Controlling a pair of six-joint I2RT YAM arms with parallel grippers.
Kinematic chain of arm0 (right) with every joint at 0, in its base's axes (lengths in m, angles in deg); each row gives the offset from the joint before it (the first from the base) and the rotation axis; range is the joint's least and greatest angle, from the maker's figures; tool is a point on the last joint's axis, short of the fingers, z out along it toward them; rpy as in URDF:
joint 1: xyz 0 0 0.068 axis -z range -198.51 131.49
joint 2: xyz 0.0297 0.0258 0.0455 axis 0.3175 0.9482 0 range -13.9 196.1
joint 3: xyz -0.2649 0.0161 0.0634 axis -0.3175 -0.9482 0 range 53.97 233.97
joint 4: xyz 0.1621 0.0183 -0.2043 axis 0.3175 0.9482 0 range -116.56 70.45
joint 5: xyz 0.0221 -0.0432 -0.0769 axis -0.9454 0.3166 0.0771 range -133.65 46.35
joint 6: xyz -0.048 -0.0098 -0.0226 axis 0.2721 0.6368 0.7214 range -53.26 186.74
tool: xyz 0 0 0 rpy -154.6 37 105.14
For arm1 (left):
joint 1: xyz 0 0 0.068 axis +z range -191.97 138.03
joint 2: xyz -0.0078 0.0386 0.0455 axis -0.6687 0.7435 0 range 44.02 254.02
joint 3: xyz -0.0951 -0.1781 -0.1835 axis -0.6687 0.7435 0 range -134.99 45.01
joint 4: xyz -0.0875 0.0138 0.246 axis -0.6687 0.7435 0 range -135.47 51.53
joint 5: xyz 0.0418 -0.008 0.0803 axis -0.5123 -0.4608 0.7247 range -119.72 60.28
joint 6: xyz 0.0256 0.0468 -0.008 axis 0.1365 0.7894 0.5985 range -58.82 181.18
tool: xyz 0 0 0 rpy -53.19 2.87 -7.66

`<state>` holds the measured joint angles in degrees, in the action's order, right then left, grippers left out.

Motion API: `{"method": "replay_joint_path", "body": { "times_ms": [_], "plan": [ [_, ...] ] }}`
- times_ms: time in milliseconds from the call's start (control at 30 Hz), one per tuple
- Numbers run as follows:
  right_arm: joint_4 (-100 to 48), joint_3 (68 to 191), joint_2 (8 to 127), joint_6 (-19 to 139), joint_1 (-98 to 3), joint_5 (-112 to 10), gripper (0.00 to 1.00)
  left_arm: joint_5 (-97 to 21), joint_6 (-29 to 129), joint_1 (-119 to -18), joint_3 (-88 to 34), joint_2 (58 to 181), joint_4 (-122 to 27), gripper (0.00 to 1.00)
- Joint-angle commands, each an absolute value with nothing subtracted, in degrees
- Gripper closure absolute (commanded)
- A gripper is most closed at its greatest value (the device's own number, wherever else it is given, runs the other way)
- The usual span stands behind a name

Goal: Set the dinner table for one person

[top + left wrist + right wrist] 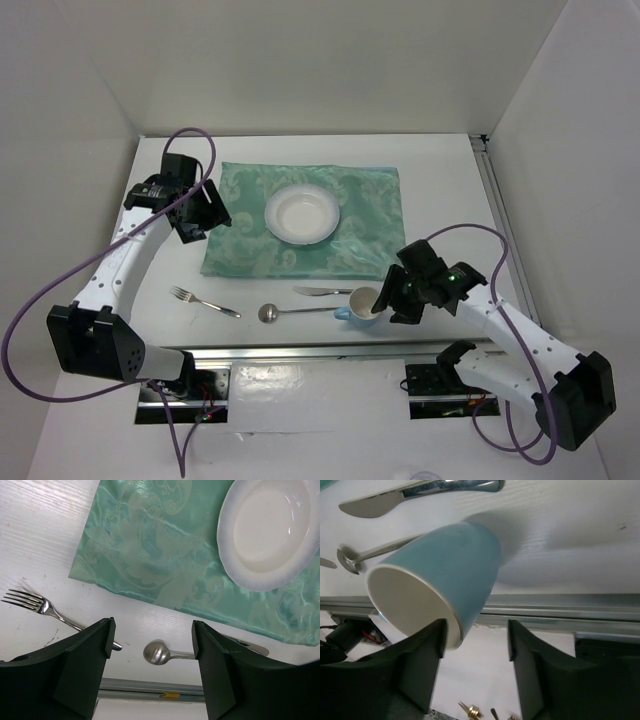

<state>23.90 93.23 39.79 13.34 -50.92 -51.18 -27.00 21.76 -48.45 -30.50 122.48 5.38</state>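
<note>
the dinner table point(440, 180) is the white top filling the middle of the overhead view, with white walls at its back and both sides. its long axis runs left to right across that view. a metal rail point(330, 352) runs along the near long edge, just ahead of the arm bases. a teal placemat point(350, 230) lies on the far half, its long side parallel to the table's, with a white bowl point(302, 215) on its middle. on the bare strip between placemat and rail lie a fork point(205, 302), a spoon point(300, 312) and a knife point(322, 291), all roughly lengthwise along the table. a blue cup point(362, 303) sits at the spoon's handle end.

the right gripper point(475, 630) is at the cup, which is upright with its mouth up. the jaws stand partly open astride the rim. one finger point(427, 650) overlaps the mouth, and the other sits clear of the outer wall with a gap showing. whether the first finger touches the rim i cannot tell.

the left gripper point(151, 632) hangs over the placemat's left edge, jaws wide apart, holding nothing.
</note>
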Motion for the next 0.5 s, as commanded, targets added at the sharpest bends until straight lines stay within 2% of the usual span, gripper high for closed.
{"method": "replay_joint_path", "body": {
  "times_ms": [0, 67, 233, 367, 400, 467],
  "plan": [
    [18.28, 91.86, 40.06, 10.14, -51.56, -50.42, 0.41, -27.52, 21.63, -48.65, -30.4, 121.98, 4.36, 0.2],
    [17.13, 91.32, 40.67, 9.62, -51.56, -49.28, 0.45, -27.52, 22.16, -48.65, -30.4, 121.98, 4.36, 0.2],
    [17.74, 92.38, 42.61, 9.0, -51.56, -45.95, 0.62, -27.52, 22.16, -48.65, -30.4, 121.98, 4.36, 0.2],
    [18.88, 93.08, 43.14, 9.0, -51.56, -44.53, 0.78, -28.05, 22.69, -48.65, -30.4, 121.98, 4.36, 0.19],
    [19.84, 94.04, 43.14, 9.0, -51.56, -43.75, 0.87, -28.05, 22.69, -48.65, -30.4, 121.98, 4.36, 0.19],
    [21.16, 96.66, 43.14, 9.62, -51.56, -42.17, 0.97, -28.05, 22.69, -48.65, -30.4, 121.98, 4.36, 0.19]
  ]
}}
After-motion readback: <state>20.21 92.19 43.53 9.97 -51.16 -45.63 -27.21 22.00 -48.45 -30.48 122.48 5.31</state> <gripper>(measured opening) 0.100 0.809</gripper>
